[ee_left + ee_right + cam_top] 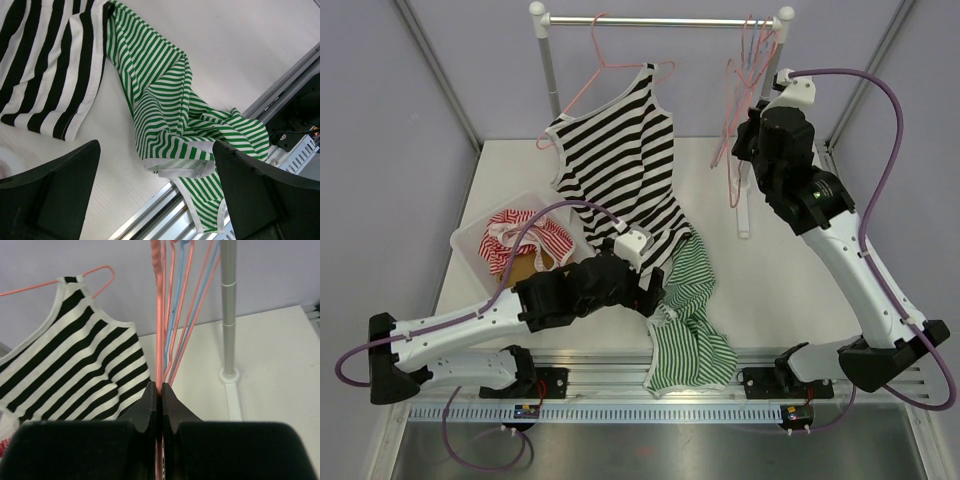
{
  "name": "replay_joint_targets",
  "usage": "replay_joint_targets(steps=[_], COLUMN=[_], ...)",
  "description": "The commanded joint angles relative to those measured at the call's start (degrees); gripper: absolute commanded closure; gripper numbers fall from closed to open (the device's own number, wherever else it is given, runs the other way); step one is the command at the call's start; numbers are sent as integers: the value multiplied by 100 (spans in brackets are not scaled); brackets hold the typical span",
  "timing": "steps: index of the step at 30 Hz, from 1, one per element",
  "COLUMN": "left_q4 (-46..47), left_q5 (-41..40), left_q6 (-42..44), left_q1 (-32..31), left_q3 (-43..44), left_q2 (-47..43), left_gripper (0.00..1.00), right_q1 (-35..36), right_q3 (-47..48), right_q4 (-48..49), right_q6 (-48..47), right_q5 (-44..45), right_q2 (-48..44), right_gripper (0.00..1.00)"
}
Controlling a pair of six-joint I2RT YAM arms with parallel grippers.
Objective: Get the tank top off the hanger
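The black-and-white striped tank top (pixel 620 170) hangs on a pink hanger (pixel 100 269) hooked over the rail (pixel 660 20) at the back of the surface (pixel 780 270). The hanger sits tilted, its left end dipping lower than its right. One strap shows over the hanger's right shoulder in the right wrist view, and the body of the top trails down and forward until its hem lies flat on the surface.

The left pincer (pixel 655 295) is well above that hem, near the front edge. Its fingers (pixel 50 200) are spread wide, with nothing between them. Below it the left wrist view shows the hem beside a crumpled green-and-white striped garment (pixel 170 115), which spills over the near edge onto the metal rail there.

The right pincer (pixel 160 390) is raised at the right end of the rack, its tips pressed together on a wire of the bunch of empty pink and blue hangers (pixel 160 315) dangling there, just beside the rack's upright post (pixel 228 315).

At the left of the surface stands a white bin (pixel 470 235) holding a red-and-white striped garment (pixel 535 240).
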Motion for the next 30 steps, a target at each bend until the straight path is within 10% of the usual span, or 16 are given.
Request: replay_joint_targets(steps=[1,20,30], left_q4=[-395,-792,-775], left_q5=[-570,-843,-843], left_q6=[-104,-359,-412], left_q1=[-32,-41,-50], left_q3=[302,109,65], left_q2=[-291,-906,-872], left_gripper=[1,1,1], right_q1=[2,-710,-1044], right_q3=[495,3605,3634], right_q4=[-227,-903,-772], right_q6=[-394,-570,-746], right_q5=[785,-1279,-2045], right_q2=[94,2361,3082], right_gripper=[100,100,100])
